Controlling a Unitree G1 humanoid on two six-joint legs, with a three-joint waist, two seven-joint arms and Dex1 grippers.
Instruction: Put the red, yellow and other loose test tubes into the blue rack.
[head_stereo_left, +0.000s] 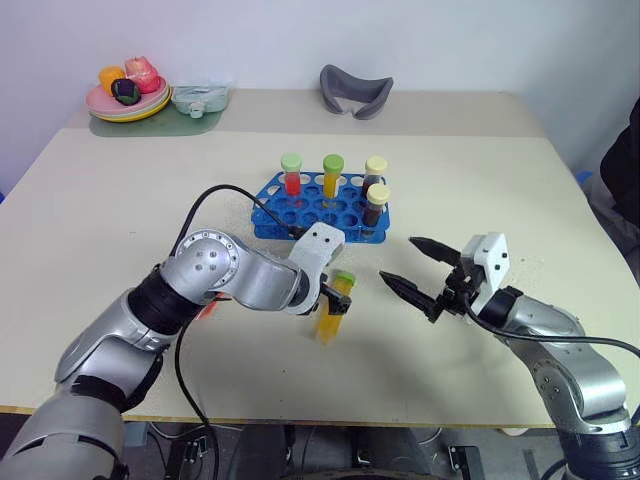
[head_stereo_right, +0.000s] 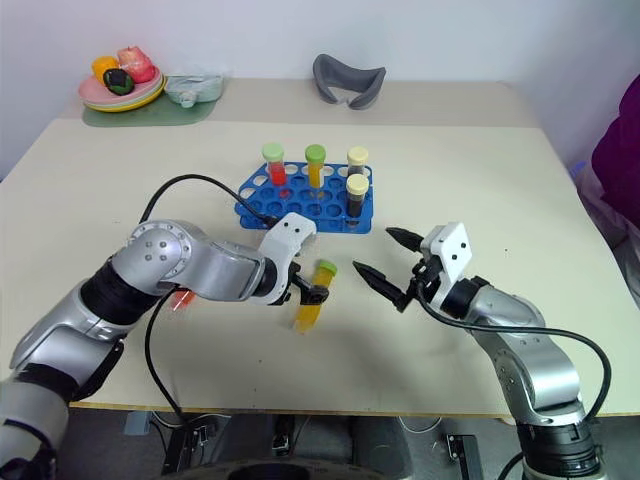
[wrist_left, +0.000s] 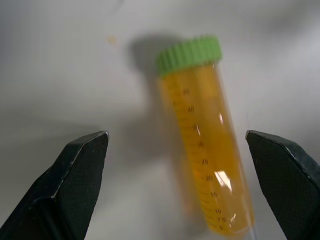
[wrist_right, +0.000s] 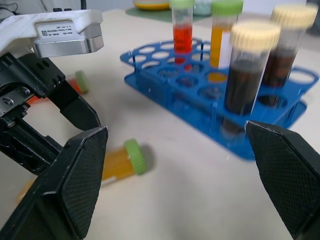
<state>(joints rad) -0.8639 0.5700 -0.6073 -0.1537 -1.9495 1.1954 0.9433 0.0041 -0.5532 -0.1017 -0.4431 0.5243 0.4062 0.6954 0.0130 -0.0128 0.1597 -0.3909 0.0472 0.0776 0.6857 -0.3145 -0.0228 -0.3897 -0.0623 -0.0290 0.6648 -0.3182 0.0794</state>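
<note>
Progress looks better than halfway: four tubes already stand upright in the blue rack (head_stereo_left: 320, 207), which sits mid-table. They are a red one (head_stereo_left: 292, 174) with a green cap, a yellow one (head_stereo_left: 332, 175) with a green cap, and two dark brown ones (head_stereo_left: 374, 195) with cream caps at the rack's 3 o'clock end.

Two tubes are left, as far as I can judge. A yellow tube with a green cap (wrist_left: 202, 145) lies flat on the table (head_stereo_left: 90, 230) at about 6 o'clock from the rack. Another, reddish, lies partly hidden behind the left forearm (head_stereo_right: 183, 298), at about 8 o'clock from the rack.

The left gripper (wrist_left: 177, 200) hangs just above the lying yellow tube, jaws spread wide to either side of it and holding nothing. The right gripper (head_stereo_left: 415, 268) hovers near, at 3 o'clock from that tube, likewise wide open and empty.

Room is ample. The table's near edge is well apart from the tube, many rack holes stand free, and the plate of toy food (head_stereo_left: 128, 100) and grey object (head_stereo_left: 355, 90) sit far off at the back edge.
</note>
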